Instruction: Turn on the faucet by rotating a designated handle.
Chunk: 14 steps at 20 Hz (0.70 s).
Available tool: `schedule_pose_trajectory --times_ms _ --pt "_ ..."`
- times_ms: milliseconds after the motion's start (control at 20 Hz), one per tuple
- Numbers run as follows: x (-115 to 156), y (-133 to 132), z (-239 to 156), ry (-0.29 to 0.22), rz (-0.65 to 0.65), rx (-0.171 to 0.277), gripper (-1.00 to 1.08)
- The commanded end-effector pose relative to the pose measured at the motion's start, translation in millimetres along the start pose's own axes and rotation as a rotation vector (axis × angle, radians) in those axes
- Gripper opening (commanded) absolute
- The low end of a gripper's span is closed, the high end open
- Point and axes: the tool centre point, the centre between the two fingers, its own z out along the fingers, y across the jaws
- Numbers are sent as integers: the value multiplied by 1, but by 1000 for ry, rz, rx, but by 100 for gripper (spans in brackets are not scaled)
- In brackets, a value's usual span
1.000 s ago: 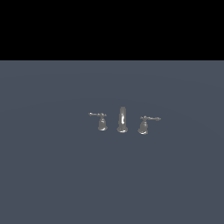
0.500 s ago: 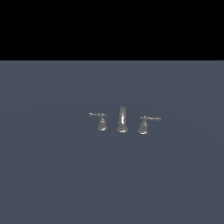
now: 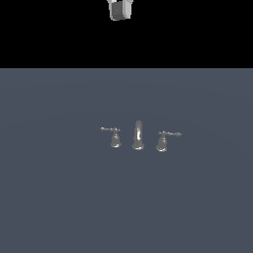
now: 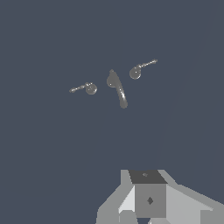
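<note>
A: Standing on the grey-blue floor (image 3: 59,197), the faucet (image 3: 138,137) is seen near the middle of the exterior view, with nothing touching it.

B: And the handle (image 3: 162,140)?

A: It is found at 3 o'clock of the upright spout (image 3: 138,134), just beside it. Its base is about as wide as the other handle's, and its lever is pointed towards 3 o'clock. The other handle (image 3: 115,137) is set at 9 o'clock of the spout, with its lever turned towards 9 o'clock.

B: Can the gripper (image 4: 149,200) be read?

A: Its fingers are shown at the edge of the wrist view, but it cannot be told how far the fingers are parted (or whether anything is held). It is kept well apart from the faucet. In the exterior view, a white-grey part of the arm (image 3: 119,10) is seen far off at 12 o'clock of the spout.
</note>
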Motion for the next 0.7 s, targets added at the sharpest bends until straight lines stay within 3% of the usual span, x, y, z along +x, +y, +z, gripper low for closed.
schedule_pose_trajectory --times_ms 0,650 --pt "15 -4 17 1 71 1 -100" --pt "94 -7 106 5 434 0 -100"
